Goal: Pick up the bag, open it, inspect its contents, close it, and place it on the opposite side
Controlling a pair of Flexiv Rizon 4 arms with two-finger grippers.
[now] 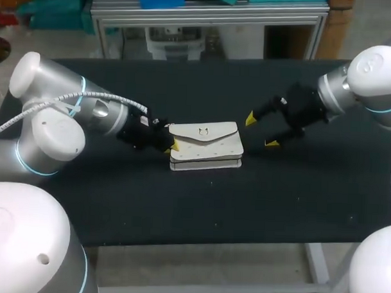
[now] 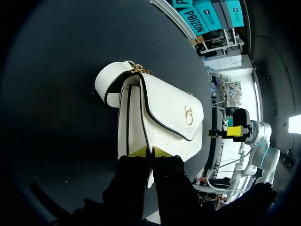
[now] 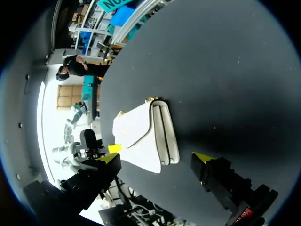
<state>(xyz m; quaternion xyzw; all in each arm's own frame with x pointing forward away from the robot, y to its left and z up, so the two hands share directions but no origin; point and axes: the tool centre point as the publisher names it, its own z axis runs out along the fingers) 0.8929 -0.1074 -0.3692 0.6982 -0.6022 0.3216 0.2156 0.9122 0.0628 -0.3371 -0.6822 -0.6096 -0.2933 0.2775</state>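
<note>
Yellow-tipped left gripper clamped narrowly on near end of white bag | bag laid flat on table, long axis aimed at right gripper | right fingers spread, just off far end

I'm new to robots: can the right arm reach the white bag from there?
Probably yes. The right gripper, fingers open, faces the bag across bare table; the left gripper holds only the bag's far end.
</note>
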